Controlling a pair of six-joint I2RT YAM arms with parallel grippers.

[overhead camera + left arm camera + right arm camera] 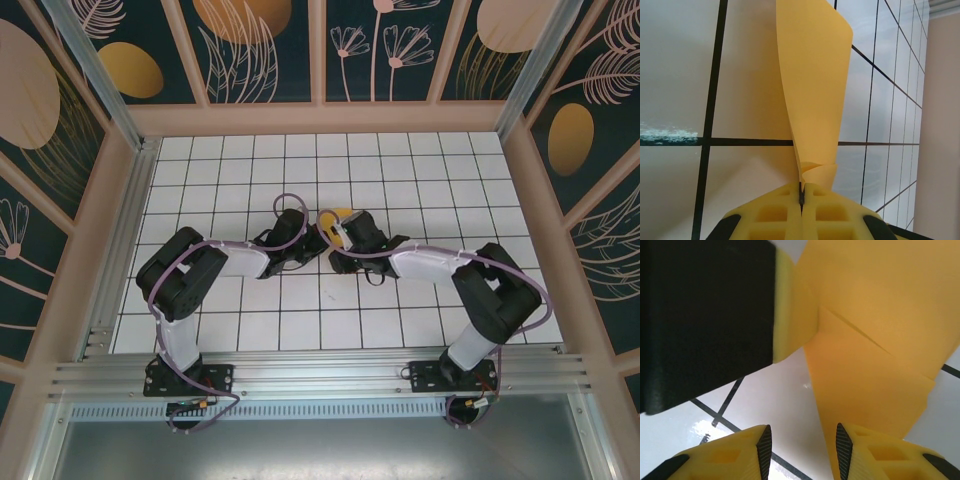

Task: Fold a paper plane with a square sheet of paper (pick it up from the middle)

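1. The left gripper (801, 192) is clenching the folded sheet of paper (812, 85) by its lower, crumpled end, with the yellow pads pressing flat together on it.
2. The sheet is standing up out of that pinch above the middle of the table (420, 300). In the top view it is showing as a small orange patch between the two wrists.
3. The right gripper (802, 440) is hanging released just beside the sheet. Its jaws are standing apart, and the paper's edge is lying against one finger without being pinched.
4. Risk: with one narrow pinch carrying everything, the free upper flaps are bowing. I judge they could spring open and spoil the creases.
5. Risk: the paper is already wrinkling at the clamp, so any tug from the right side could tear it or pull it loose.
6. Risk: the two heads are working very close together. A careless re-grip could knock finger against finger, or catch one layer only.
7. The table is looking white and glossy, and black lines are dividing it into square tiles.
8. Pale wooden frames and dark teal panels with gold leaf drawings are enclosing it, with a metal rail (320, 375) running along the near edge.
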